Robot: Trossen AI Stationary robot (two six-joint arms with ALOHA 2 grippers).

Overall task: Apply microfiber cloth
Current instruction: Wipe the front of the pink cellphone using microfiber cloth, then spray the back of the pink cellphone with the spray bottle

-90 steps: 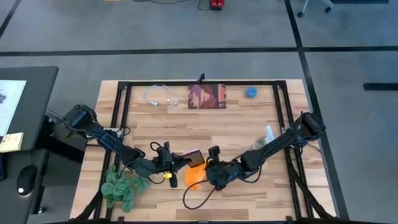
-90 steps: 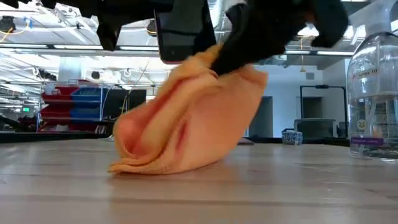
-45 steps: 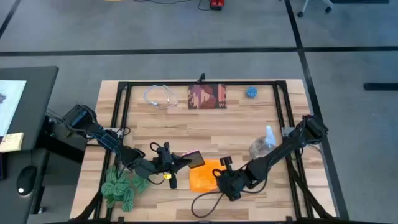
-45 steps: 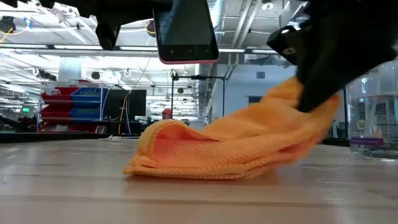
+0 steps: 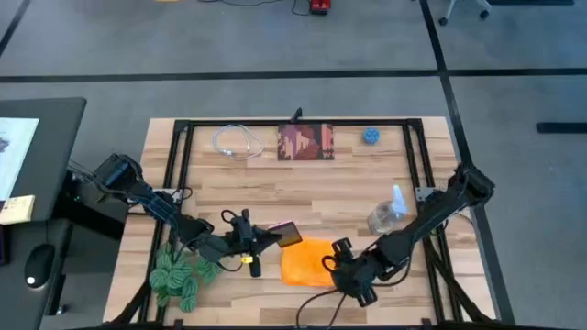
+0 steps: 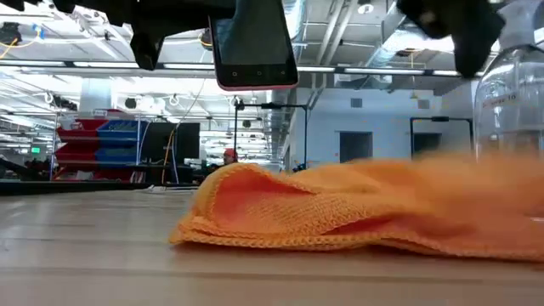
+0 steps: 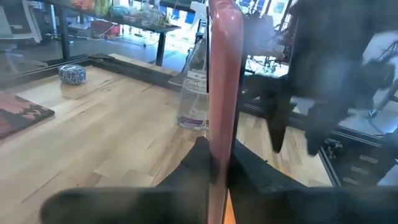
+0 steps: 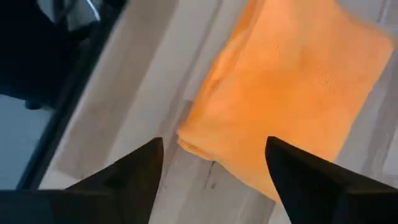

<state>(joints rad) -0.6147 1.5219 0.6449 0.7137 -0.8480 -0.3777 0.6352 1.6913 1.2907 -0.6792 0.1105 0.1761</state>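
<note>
**Cloth let go and laid flat beside the raised phone**

At the table's left front the left gripper (image 5: 271,236) kept its fingers (image 7: 200,163) clamped on the side edge of the black smartphone (image 6: 253,42), holding it upright and clear of the wood; across the last second this arm and the phone had hardly shifted. In the low view the phone hung screen-forward above the left end of the microfiber cloth (image 6: 357,208), not touching it.

The change was all in the cloth. A second earlier it hung bunched from the right gripper, peaked up close under the phone. Half a second later it had been drawn out toward the right and was slumping. At this moment it lay spread on the table (image 5: 303,197) as a low orange pad (image 5: 305,263), its near-left edge still folded over on itself (image 8: 205,142), just to the right of the phone in the overhead view.

The right gripper (image 5: 347,272) had come away toward the cloth's right edge. Its wrist view showed both fingers (image 8: 130,171) set wide apart with the cloth lying untouched between and beyond them, so nothing was held.

For the task, this read as the cloth being released rather than pressed on the screen: the phone's glass had no cloth on it, so the wiping contact still seemed to lie ahead, with either the phone lowered onto the pad or the cloth taken up again
</note>
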